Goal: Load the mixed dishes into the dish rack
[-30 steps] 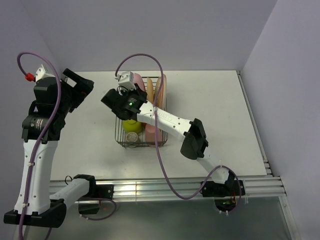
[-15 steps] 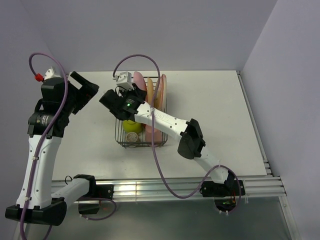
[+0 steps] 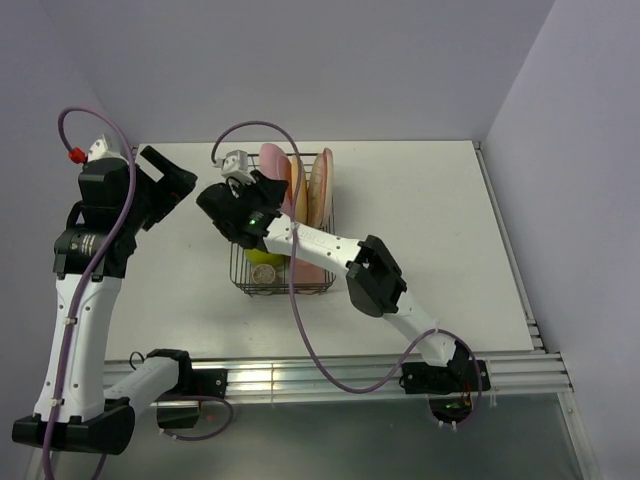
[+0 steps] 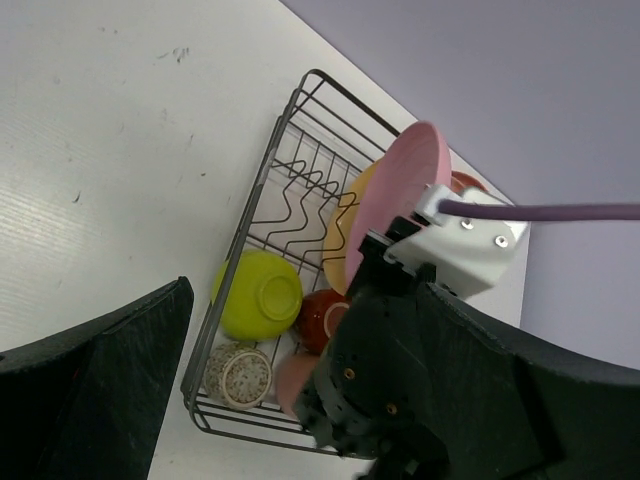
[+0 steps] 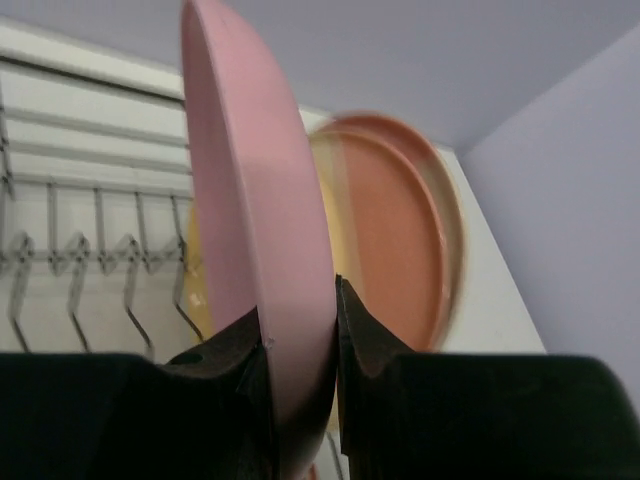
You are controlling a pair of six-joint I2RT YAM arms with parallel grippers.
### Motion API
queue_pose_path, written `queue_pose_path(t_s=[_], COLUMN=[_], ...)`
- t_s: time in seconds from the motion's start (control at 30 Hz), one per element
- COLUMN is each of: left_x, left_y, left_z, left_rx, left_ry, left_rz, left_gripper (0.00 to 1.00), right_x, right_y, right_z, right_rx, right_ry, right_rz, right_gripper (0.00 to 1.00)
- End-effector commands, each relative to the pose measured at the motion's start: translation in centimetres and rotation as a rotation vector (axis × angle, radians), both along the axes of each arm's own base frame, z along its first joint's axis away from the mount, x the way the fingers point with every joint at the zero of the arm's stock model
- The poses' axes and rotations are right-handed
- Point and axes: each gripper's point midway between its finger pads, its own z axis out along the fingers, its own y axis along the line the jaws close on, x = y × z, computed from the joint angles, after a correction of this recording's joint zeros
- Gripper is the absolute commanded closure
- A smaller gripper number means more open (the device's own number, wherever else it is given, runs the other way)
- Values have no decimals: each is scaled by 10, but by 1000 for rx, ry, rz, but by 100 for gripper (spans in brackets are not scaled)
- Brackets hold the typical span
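Note:
My right gripper (image 5: 300, 330) is shut on the rim of a pink plate (image 5: 255, 200), which it holds upright on edge over the far end of the dark wire dish rack (image 3: 240, 268). An orange-yellow plate (image 4: 345, 235) and a pink-and-cream plate (image 5: 400, 230) stand on edge beside the pink one. At the rack's near end sit a lime-green bowl (image 4: 258, 293), a red-brown mug (image 4: 322, 315), a small grey-beige cup (image 4: 240, 375) and a salmon-pink cup (image 3: 300, 268). My left gripper (image 3: 178, 180) hangs open and empty, high above the table left of the rack.
The right arm's forearm (image 3: 320, 240) stretches across the rack from the right. Zigzag plate dividers (image 4: 300, 195) stand in the rack's left half. A white table (image 3: 430, 230) surrounds the rack, with grey walls close behind and at both sides.
My right arm has swung left, carrying the pink plate slightly left over the rack's far end. The left arm sank a little at first, then held still.

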Motion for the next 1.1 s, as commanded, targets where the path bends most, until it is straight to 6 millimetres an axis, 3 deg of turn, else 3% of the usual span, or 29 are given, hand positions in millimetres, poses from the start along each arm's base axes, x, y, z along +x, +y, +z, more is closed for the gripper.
queue_pose_path(t_s=[0.0, 0.03, 0.07, 0.1, 0.13, 0.17, 0.2, 0.23, 0.27, 0.3, 0.57, 0.77, 0.87, 0.93, 1.0, 1.07], left_x=[0, -1, -1, -2, -2, -2, -1, -1, -1, -1, 3, 4, 4, 5, 6, 8], left_y=[1, 2, 3, 4, 3, 4, 3, 4, 5, 5, -1, 0, 0, 1, 1, 1], left_z=[11, 11, 11, 10, 10, 10, 9, 9, 9, 8, -2, -6, -6, -7, -9, -11], left_rx=[23, 26, 27, 27, 26, 24, 23, 24, 25, 25, -2, 0, 1, 4, 4, 4], left_ry=[-50, -50, -53, -53, -54, -54, -53, -53, -53, -51, -32, -24, -26, -23, -17, -15], left_rz=[-22, -22, -19, -20, -24, -26, -27, -27, -25, -25, -47, -43, -40, -38, -34, -34], left_gripper=[1, 1, 1, 1, 1, 1, 1, 1, 1, 1, 1, 1, 1, 1, 1, 1], right_x=[-4, -8, -17, -9, 3, 3, 5, -1, -5, -10, -19, -19, -18, -17, -16, -15], right_y=[-23, -26, -37, -41, -27, -26, -25, -29, -31, -38, -31, -23, -21, -21, -24, -26], right_z=[23, 12, 32, 28, -20, -1, -19, -5, -35, -16, -6, -14, -15, -15, -14, -17], right_rx=[36, 103, 9, 147, 48, 67, 28, 52, -2, 58, 69, 78, 91, 95, 100, 99], right_ry=[-116, -108, 45, 36, 99, 97, 114, 102, 120, 85, 90, 85, 80, 78, 77, 74], right_rz=[-222, -232, -247, -252, -238, -217, -221, -223, -241, -244, -209, -201, -202, -204, -211, -217], right_gripper=[100, 100, 100, 100, 100, 100, 100, 100, 100, 100, 100, 99, 84, 82, 60, 26])
